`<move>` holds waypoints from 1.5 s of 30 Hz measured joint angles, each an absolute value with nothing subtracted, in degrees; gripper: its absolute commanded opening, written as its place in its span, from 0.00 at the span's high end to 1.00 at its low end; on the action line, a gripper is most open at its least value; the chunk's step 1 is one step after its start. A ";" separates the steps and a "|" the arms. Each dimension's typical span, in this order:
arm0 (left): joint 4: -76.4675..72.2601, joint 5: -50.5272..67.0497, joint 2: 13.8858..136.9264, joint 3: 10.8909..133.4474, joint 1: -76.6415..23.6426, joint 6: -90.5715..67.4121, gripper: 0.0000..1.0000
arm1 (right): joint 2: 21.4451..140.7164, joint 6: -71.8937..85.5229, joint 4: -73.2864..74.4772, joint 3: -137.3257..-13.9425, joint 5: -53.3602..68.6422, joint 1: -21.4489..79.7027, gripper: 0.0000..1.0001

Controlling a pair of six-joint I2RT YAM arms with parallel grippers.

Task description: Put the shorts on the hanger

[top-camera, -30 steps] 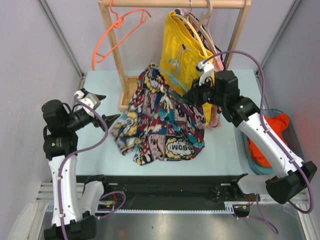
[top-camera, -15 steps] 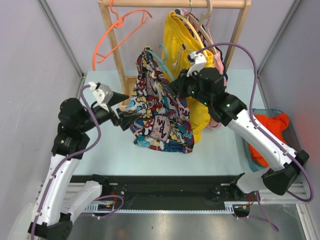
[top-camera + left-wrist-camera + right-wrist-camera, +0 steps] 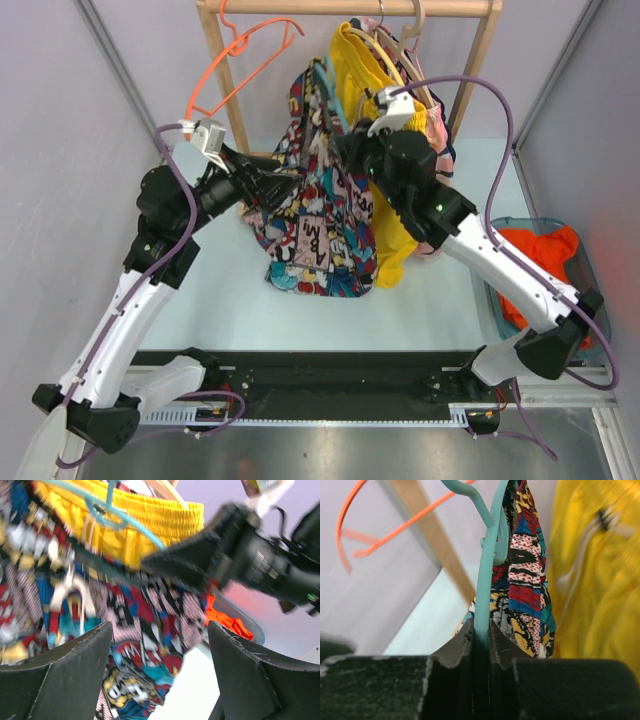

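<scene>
The comic-print shorts hang off the table, draped over the teal hanger, just below the rail. My right gripper is shut on one arm of the hanger, which runs up between its jaws, with the shorts hanging beside it. My left gripper reaches in from the left at the shorts' upper left edge. Its jaws stand wide apart, with the shorts blurred beyond them and nothing clamped. The hanger's arm crosses the top of that view.
A wooden rack stands at the back with an orange hanger on its rail. Plain yellow shorts and pink-and-white ones hang right behind the comic shorts. A blue bin holding orange cloth sits at the right.
My right arm has lifted the hanger and the shorts off the table toward the rail. My left arm has swung up and right to the shorts, and its jaws have narrowed slightly.
</scene>
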State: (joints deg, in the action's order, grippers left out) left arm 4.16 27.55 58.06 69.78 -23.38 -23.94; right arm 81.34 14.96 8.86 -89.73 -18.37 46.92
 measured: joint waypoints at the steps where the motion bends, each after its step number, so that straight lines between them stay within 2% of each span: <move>1: 3.88 27.20 57.89 69.80 -23.38 -24.03 0.17 | 82.56 14.92 8.29 -91.13 -18.85 45.67 1.00; 7: 3.53 26.55 54.22 68.07 -23.40 -23.92 0.14 | 90.37 14.09 2.74 -99.37 -19.16 39.88 1.00; 18: 4.38 25.78 48.99 64.86 -23.40 -22.85 0.06 | 101.69 14.26 1.45 -117.30 -19.62 37.69 1.00; 23: 5.85 25.47 48.71 64.49 -23.40 -22.11 0.00 | 103.77 15.81 2.85 -120.40 -20.27 37.28 1.00; 37: 17.98 17.28 48.25 66.92 -23.11 -17.93 0.00 | 105.65 25.93 11.40 -122.67 -16.91 33.52 0.99; 39: 20.73 15.88 48.66 67.96 -22.79 -17.87 0.00 | 105.75 26.74 12.25 -122.67 -16.10 32.93 0.89; 42: 24.32 15.44 50.28 70.63 -20.78 -17.93 0.00 | 105.75 27.20 12.29 -122.65 -15.57 32.73 0.66; 43: 24.84 15.59 50.61 71.02 -19.97 -17.98 0.00 | 105.75 27.38 12.25 -122.56 -15.53 32.77 0.54; 45: 26.57 17.39 51.46 71.59 -15.22 -18.44 0.00 | 105.38 27.31 11.75 -121.45 -15.16 32.73 0.46</move>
State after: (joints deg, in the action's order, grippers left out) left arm 26.57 17.39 51.46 71.59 -15.22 -18.44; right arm 105.38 27.31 11.75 -121.45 -15.16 32.73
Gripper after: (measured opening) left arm 0.996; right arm 0.358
